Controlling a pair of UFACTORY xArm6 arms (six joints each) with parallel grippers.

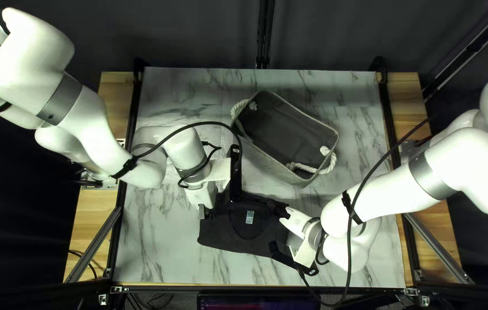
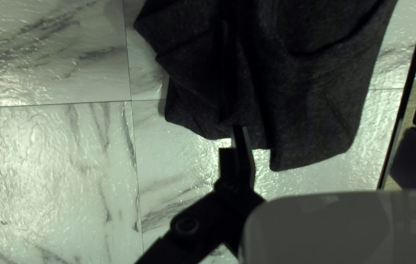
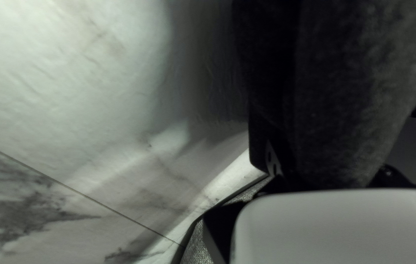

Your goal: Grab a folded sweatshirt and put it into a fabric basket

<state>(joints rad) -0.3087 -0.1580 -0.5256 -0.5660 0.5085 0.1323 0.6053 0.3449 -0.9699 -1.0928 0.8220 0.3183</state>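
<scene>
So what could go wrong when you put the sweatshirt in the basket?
The sweatshirt looks creased and uneven near my left gripper, so it might unfold if I lift it. It could also snag on the rope handle at the basket's right end. My left arm is close to the basket and might bump it.

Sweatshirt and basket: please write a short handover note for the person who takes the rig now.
Left claw: shut on the sweatshirt's edge.
Right claw: at the opposite side; its grip cannot be told.
Sweatshirt: outside the fabric basket, nearer the table's near edge.
Done: left side gripped.
To do: check right grip, lift, place into basket.
</scene>
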